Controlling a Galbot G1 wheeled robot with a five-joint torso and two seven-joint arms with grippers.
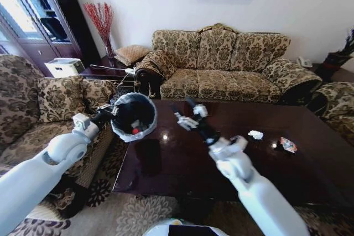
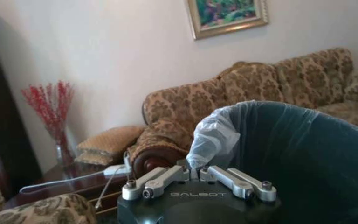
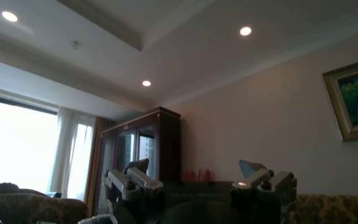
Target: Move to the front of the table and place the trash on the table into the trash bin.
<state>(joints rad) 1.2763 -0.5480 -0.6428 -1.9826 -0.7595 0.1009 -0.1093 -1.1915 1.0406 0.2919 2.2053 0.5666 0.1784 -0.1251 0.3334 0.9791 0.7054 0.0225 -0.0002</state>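
Left gripper (image 1: 113,111) was clamped on the rim of the small round trash bin with translucent bag liner (image 1: 134,116), holding it tilted in the air just off the left edge of the glossy dark reddish-brown coffee table (image 1: 166,164). Something red lay inside the bin. Right gripper (image 1: 188,113) hovered above the tabletop just beside the bin's mouth, jaws apart and empty. White crumpled paper wad (image 1: 255,134) and multicoloured wrapper (image 1: 288,145) lay on the table's right part, near each other.
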